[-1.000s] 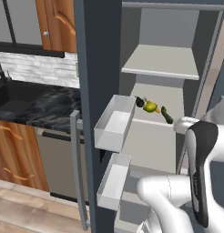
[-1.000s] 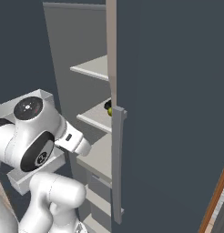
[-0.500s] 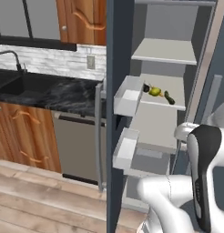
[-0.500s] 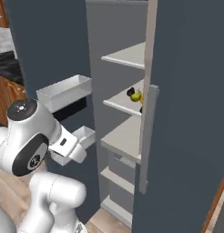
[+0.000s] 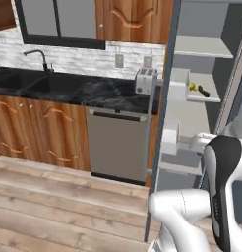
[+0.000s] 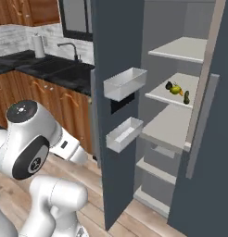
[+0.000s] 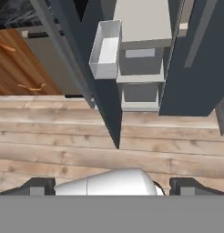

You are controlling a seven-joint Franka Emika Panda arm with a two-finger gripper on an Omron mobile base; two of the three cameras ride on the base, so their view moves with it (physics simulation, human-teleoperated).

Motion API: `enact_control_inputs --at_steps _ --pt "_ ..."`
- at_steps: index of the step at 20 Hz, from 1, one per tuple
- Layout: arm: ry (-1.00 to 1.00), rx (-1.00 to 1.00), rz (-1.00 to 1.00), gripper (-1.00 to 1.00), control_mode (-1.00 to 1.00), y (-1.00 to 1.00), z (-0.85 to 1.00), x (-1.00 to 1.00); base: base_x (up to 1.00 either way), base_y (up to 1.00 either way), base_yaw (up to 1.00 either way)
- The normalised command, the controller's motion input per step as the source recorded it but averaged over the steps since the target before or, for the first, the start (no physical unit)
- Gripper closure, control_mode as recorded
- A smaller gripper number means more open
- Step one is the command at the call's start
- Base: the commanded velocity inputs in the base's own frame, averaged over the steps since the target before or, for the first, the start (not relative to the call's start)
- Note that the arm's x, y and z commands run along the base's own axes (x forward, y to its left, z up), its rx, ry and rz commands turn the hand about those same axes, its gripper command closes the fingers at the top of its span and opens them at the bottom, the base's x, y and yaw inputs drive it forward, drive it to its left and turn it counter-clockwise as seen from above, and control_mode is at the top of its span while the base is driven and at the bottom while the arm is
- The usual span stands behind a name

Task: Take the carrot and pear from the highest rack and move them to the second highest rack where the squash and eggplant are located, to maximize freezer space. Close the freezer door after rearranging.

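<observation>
The freezer stands open, its shelves [image 6: 180,49] in sight in both base views. A small cluster of produce [image 6: 176,90] lies on one middle shelf: a yellow-green piece with dark pieces beside it, also seen as produce [image 5: 197,89] from the left. I cannot tell carrot, pear, squash or eggplant apart at this size. The open freezer door [image 6: 117,55] carries two white bins [image 6: 125,83]. My gripper [image 7: 113,186] is open with nothing between its widely spread fingertips [image 7: 39,186]. It looks down at the wooden floor in front of the freezer, well away from the shelves.
A dark counter with a sink [image 5: 29,83] and a toaster [image 5: 145,80] runs left of the freezer, above a dishwasher [image 5: 120,145]. The open door's edge [image 7: 109,100] and its bin [image 7: 104,43] jut toward me. A second dark door with a handle [image 6: 199,125] stands on the right.
The whole picture has shifted in both base views, so the base and cameras have moved; the freezer now sits further right in the left view. The gripper stays open.
</observation>
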Motion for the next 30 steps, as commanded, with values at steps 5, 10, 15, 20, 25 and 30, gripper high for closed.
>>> enact_control_inputs --at_steps 5,10,15,20,25,30 --pt "0.0 0.0 0.0 -1.0 1.0 0.0 0.0 0.0 0.05 1.0 -0.32" --pt "0.0 0.0 0.0 -1.0 1.0 0.0 0.0 0.0 0.34 0.98 -0.53" --pt "0.0 0.0 0.0 -1.0 1.0 0.0 0.0 0.0 0.47 0.97 -0.55" --pt "0.0 0.0 0.0 -1.0 1.0 0.0 0.0 0.0 0.51 0.73 -0.61" --pt "0.0 0.0 0.0 -1.0 1.0 0.0 0.0 0.0 0.59 0.58 -0.69" --pt "0.0 0.0 0.0 -1.0 1.0 0.0 0.0 0.0 0.58 0.72 -0.64"
